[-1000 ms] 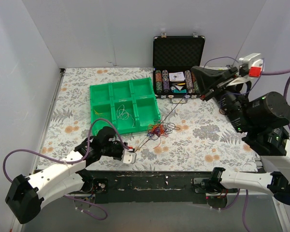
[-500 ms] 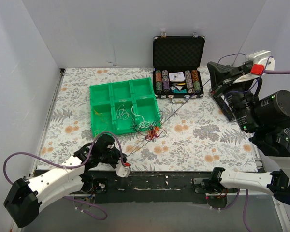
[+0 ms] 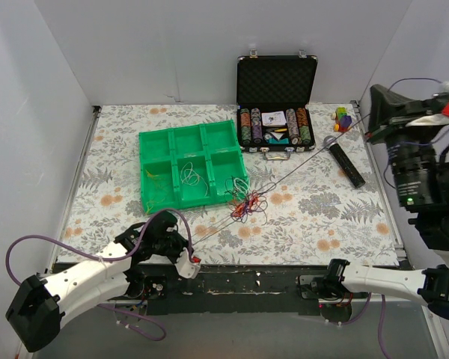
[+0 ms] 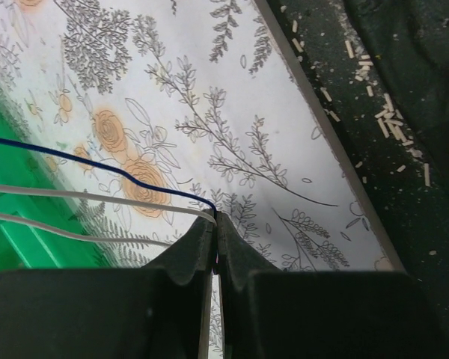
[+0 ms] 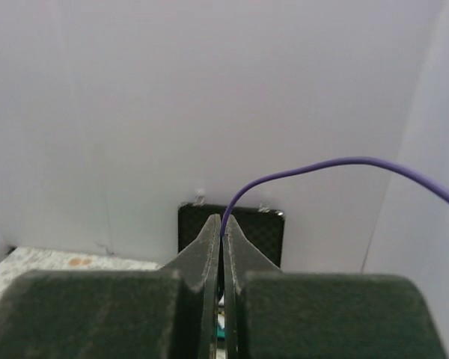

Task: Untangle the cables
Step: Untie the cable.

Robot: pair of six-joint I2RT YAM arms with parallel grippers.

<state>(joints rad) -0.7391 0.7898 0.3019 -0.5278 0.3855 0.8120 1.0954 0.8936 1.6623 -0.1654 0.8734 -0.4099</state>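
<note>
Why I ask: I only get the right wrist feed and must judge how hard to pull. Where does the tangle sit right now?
Observer: The tangle of cables lies on the table, just off the near right corner of the green tray.
Operator: Does anything lead from it toward my gripper?
Observer: Yes, a thin wire runs in a straight line from the tangle up toward the right gripper, which is raised at the table's right side.
Operator: And the other arm?
Observer: The left gripper is shut on blue and white wires, low over the table's near edge.
</note>
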